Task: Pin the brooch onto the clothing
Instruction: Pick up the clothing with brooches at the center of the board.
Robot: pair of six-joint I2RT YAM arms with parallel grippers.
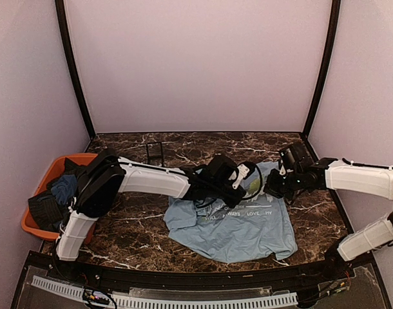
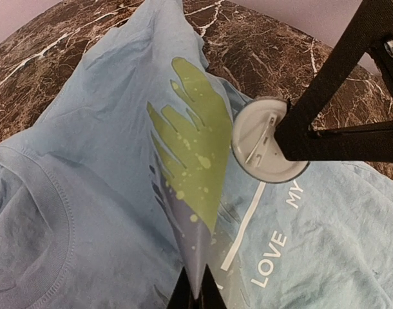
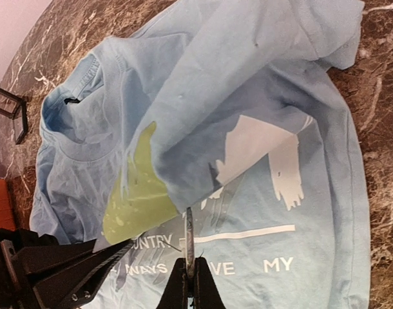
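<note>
The light blue T-shirt (image 1: 248, 225) lies on the marble table, white lettering up. My left gripper (image 2: 196, 286) is shut on a raised fold of the shirt (image 2: 190, 161) with a yellow-green print, holding it off the table. My right gripper (image 3: 190, 277) is shut on the brooch (image 3: 190, 244), seen edge-on, its pin sticking out to the left. In the left wrist view the brooch (image 2: 264, 138) shows its pale round back with the pin, right beside the lifted fold. In the top view both grippers, left (image 1: 240, 177) and right (image 1: 271, 185), meet over the shirt's upper chest.
An orange basket (image 1: 38, 187) with dark garments stands at the table's left edge. A small black-framed square case (image 1: 154, 153) lies at the back, also in the right wrist view (image 3: 8, 111). Purple walls enclose the table.
</note>
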